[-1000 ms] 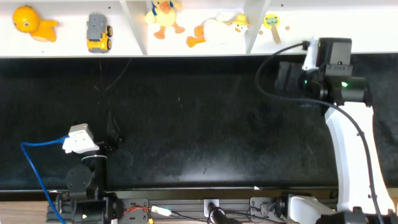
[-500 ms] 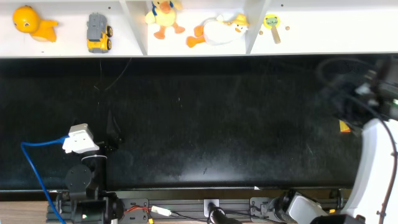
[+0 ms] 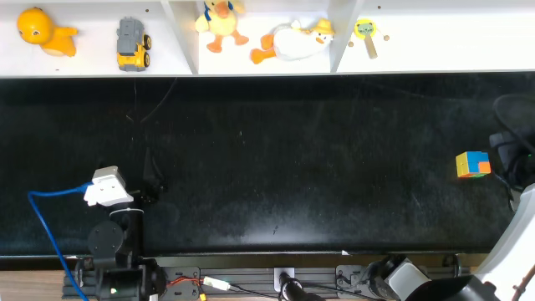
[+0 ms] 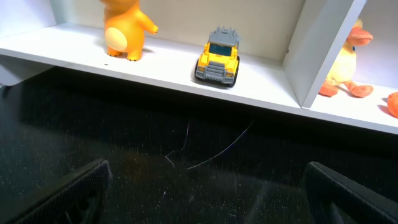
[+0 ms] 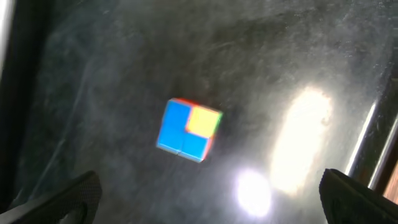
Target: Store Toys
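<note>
The cube (image 3: 473, 165) lies on the black table (image 3: 292, 167) at the far right of the top frame, about halfway up and well apart from the shelf (image 3: 435, 52) along the upper edge. Seen from the right wrist, it shows blue and yellow faces with a red edge. The right jaws hang above it, spread wide, with nothing between them and not touching it. The right arm (image 3: 522, 209) stands at the right edge of the top frame, just beside the cube.

The shelf has three compartments. The left one, at upper left, holds an orange figure (image 3: 42, 32) and a truck (image 3: 132, 43), near each other but apart. The middle one holds a yellow duck (image 3: 220, 21) and a white duck (image 3: 292, 40). The right one holds a small toy (image 3: 366, 33) near its divider.

The left arm (image 3: 109, 188) sits at lower left, with a blue cable (image 3: 46, 226) trailing from it. The left jaws are wide open and empty, well above the table and facing the orange figure and truck.
</note>
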Tool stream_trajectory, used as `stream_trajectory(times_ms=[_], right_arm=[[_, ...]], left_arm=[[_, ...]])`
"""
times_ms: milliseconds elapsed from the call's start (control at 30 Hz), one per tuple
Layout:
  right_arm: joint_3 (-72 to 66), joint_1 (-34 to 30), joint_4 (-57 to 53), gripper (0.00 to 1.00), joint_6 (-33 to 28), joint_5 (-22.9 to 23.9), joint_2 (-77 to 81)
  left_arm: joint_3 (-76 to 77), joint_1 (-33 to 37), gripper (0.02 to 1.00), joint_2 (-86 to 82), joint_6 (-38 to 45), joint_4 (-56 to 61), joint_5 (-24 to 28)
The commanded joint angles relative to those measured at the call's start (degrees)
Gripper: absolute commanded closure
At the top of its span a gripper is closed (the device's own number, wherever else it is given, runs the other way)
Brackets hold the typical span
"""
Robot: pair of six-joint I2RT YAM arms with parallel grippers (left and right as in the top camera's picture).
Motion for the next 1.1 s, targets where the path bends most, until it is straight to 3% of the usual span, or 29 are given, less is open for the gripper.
stream_trajectory(times_ms=[33, 333, 533, 1100], right_arm=[[-6.08, -2.58, 3.54, 0.003, 0.83, 1.51, -0.68], [-10.36, -3.02, 15.39, 0.005, 0.94, 1.46, 0.09], [-10.36, -2.64, 18.84, 0.005, 2.38, -1.01, 4.44], [-10.38, 4.20, 27.47, 0.003, 4.37, -1.03, 15.72]], left_arm=[[-0.31, -0.42, 0.020, -0.70, -0.22, 0.11, 0.74], [-0.31, -0.42, 0.020, -0.70, -0.22, 0.11, 0.74], [-0.31, -0.42, 0.020, -0.70, -0.22, 0.13, 0.74], [-0.31, -0.42, 0.020, -0.70, -0.22, 0.11, 0.74]])
